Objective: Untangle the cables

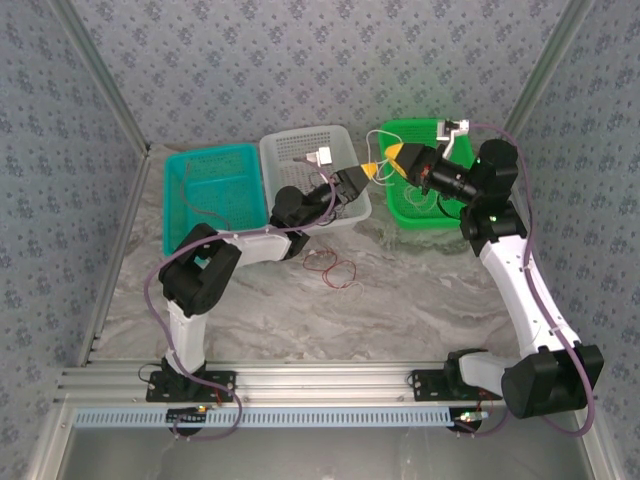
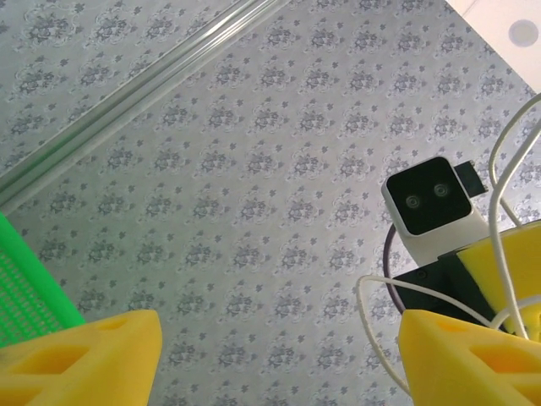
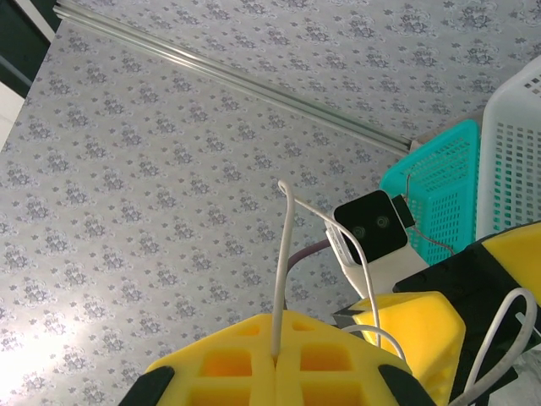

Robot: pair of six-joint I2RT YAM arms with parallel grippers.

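One white basket (image 1: 290, 160), red cable (image 1: 335, 268) near

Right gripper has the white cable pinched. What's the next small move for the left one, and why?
Probably nudge the left gripper sideways toward the white cable before closing. Its jaws stand open, and the cable loops beside one finger, at the gap's edge rather than centred. The right gripper is shut on that cable, so it should hold steady.
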